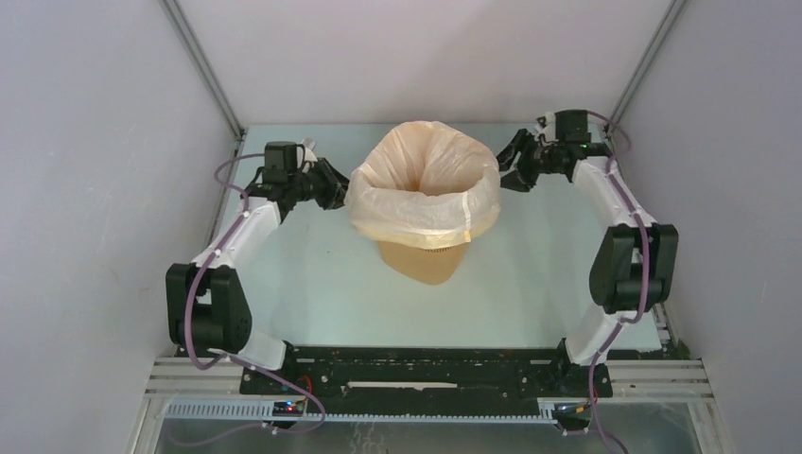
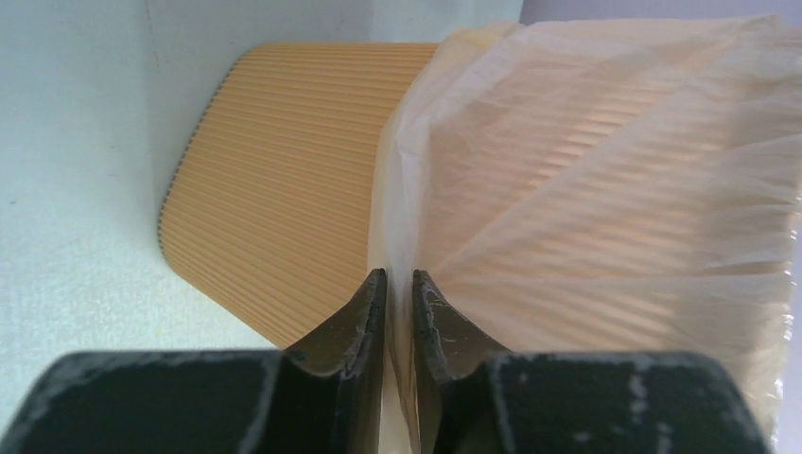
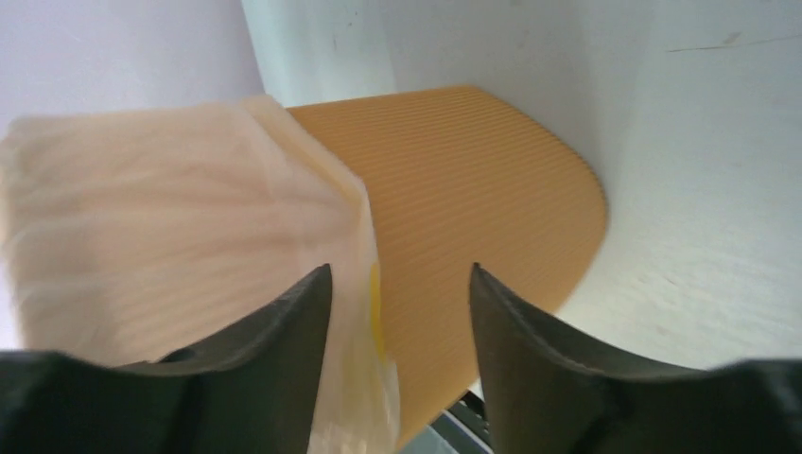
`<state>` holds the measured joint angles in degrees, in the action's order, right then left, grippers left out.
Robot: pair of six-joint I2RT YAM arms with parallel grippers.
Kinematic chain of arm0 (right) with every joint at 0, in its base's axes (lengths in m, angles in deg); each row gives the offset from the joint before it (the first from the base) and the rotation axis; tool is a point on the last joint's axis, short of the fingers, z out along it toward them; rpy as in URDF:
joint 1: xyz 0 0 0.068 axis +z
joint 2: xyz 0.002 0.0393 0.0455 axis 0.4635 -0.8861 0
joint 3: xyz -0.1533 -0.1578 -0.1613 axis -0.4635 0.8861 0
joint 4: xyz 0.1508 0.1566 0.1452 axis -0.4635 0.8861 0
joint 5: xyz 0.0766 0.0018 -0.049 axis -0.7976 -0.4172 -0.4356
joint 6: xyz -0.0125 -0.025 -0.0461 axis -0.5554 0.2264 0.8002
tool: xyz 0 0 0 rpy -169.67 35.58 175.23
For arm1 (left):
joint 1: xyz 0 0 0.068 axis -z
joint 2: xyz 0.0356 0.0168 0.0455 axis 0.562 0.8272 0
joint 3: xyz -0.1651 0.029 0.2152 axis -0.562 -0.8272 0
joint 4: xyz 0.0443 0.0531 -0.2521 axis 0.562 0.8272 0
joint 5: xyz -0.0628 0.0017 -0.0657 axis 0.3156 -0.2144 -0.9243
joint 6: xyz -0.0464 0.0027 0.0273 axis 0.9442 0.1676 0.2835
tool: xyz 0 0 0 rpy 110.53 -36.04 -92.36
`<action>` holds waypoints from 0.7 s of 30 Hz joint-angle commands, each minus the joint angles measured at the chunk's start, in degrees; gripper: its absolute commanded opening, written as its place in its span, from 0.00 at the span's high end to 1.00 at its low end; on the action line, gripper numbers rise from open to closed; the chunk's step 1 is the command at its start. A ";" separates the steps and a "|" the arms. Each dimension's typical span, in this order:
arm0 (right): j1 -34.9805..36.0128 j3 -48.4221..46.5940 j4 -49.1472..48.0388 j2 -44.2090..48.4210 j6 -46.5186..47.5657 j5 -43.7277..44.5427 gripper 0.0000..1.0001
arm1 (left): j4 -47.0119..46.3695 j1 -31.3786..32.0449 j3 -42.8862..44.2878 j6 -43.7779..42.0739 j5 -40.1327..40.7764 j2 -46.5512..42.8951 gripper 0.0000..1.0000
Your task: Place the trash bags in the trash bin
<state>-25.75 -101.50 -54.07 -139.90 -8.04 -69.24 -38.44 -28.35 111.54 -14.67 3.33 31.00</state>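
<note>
Left claw [image 2: 398,276] stands narrow, with the bag [image 2: 605,189] film lying in its slit. Right claw [image 3: 401,272] stands wide, holding nothing. We see the bag draped over the bin [image 1: 427,263] mouth, mid-way between both claws on the surface [image 1: 312,293], equally near.

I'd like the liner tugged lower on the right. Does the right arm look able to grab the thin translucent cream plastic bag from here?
Likely yes: the right gripper stands open, the edge of the bag appears between its fingers against the orange ribbed plastic bin, nothing else in the way.
</note>
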 commanded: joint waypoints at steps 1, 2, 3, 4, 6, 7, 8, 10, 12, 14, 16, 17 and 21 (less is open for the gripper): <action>-4.57 -3.57 10.90 11.53 6.80 3.36 0.30 | 5.50 -0.30 5.90 -5.54 1.80 -3.33 0.79; -5.49 -3.03 12.81 13.07 7.59 4.19 0.27 | 5.53 -0.26 5.76 -5.24 1.53 -3.19 0.79; -6.24 -2.19 14.60 14.74 8.37 4.87 0.24 | 5.46 -0.23 5.38 -4.88 1.19 -3.06 0.80; -6.87 -1.12 16.14 16.40 9.24 5.21 0.23 | 5.36 -0.09 5.16 -4.59 0.81 -2.93 0.80; -7.82 2.57 17.71 20.88 10.37 4.85 0.21 | 5.25 0.20 4.84 -4.46 0.42 -2.88 0.81; -8.23 4.92 17.79 23.34 10.51 3.93 0.20 | 5.28 0.37 4.74 -4.42 0.24 -2.96 0.81; -8.28 7.46 17.61 25.95 10.57 2.00 0.19 | 5.25 0.47 4.66 -4.41 0.12 -3.09 0.81; -8.22 12.41 16.39 30.66 10.03 -2.39 0.19 | 5.24 0.64 4.55 -4.50 -0.03 -3.31 0.81; -8.01 18.14 11.17 35.87 6.87 -8.16 0.19 | 5.24 0.66 4.42 -4.87 -0.08 -3.27 0.81; -7.27 24.37 2.29 39.75 -0.13 -12.43 0.19 | 5.39 0.68 4.17 -5.06 -0.08 -3.34 0.81; -6.10 30.76 -7.35 42.31 -6.92 -13.64 0.19 | 5.41 0.75 3.97 -5.11 -0.08 -3.25 0.81; -5.52 32.68 -11.87 43.01 -10.28 -13.67 0.20 | 5.42 0.79 3.94 -5.18 -0.23 -3.25 0.81; -2.18 38.06 -24.51 43.54 -19.26 -12.76 0.21 | 5.96 1.11 3.93 -5.83 -0.42 -3.23 0.81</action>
<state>-30.53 -66.44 -59.64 -97.23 -14.92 -79.40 -32.82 -27.67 113.97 -18.47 4.12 29.71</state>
